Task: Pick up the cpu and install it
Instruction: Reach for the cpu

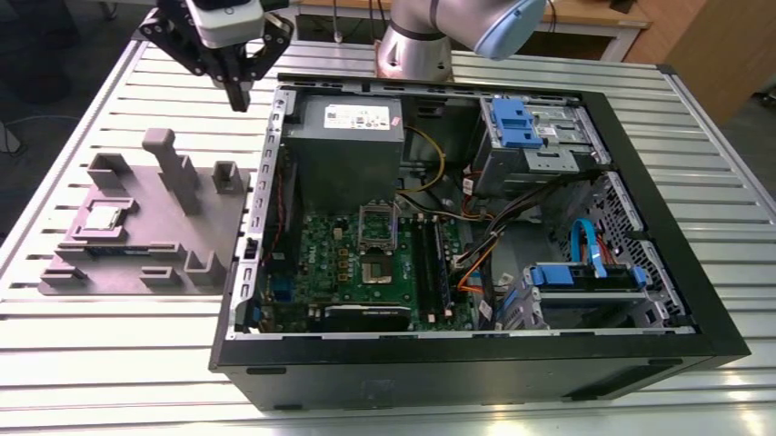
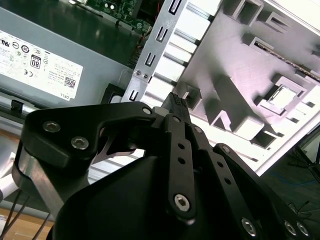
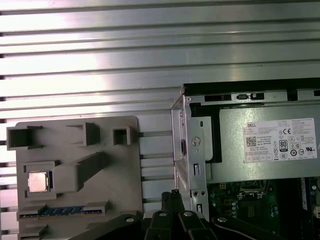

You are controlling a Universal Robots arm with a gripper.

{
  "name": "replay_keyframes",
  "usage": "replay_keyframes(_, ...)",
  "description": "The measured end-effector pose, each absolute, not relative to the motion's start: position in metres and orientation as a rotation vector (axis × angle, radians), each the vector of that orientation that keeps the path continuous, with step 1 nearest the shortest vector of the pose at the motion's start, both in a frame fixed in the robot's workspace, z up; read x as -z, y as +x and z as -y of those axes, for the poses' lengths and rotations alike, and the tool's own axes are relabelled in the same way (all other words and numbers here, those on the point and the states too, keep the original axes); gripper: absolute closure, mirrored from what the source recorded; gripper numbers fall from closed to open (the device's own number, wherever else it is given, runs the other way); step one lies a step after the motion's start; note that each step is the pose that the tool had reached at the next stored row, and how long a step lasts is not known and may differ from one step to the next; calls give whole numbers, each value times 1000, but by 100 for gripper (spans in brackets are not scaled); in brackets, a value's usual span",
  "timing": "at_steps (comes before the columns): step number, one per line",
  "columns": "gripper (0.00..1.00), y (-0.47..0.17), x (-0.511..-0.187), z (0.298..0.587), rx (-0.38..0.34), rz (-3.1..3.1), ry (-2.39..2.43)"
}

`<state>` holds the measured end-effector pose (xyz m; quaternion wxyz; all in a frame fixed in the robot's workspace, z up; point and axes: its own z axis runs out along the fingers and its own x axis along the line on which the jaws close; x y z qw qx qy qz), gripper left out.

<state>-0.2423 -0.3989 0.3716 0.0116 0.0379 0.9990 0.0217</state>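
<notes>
Hanging above the slatted metal table (image 1: 109, 354), the gripper (image 1: 239, 98) is pointing straight down, its two black fingers pressed together with nothing between them. In the exterior view it is hovering over the strip of table between a grey moulded fixture (image 1: 158, 250) and the open computer case (image 1: 485, 363), near the case's far corner.

The cpu (image 1: 104, 218) is lying flat in a square recess of the fixture, on the exterior view's left, well apart from the gripper. In the first wrist view the cpu (image 3: 39, 181) is showing its silvery top beyond the closed gripper (image 3: 171, 196). In the second wrist view the cpu (image 2: 282, 96) is sitting past the tips of the gripper (image 2: 175, 100).

Tall grey posts (image 1: 164, 154) are rising from the fixture between the gripper and the chip. The case's metal side wall (image 1: 269, 173) is standing between the fixture and the green motherboard (image 1: 352, 286).

Inside the case, a grey power supply (image 1: 345, 150) with a white label is occupying the far end. The socket (image 1: 378, 234) is sitting mid-board, with black memory sticks (image 1: 432, 263) just beside it on the exterior view's right. Orange and yellow cables (image 1: 479, 259) are trailing across toward the blue drive carriers (image 1: 515, 123).
</notes>
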Motion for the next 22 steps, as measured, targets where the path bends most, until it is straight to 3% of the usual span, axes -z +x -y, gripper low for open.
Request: replay_keyframes(22, 90, -269, -370, 399, -67, -3116, 118)
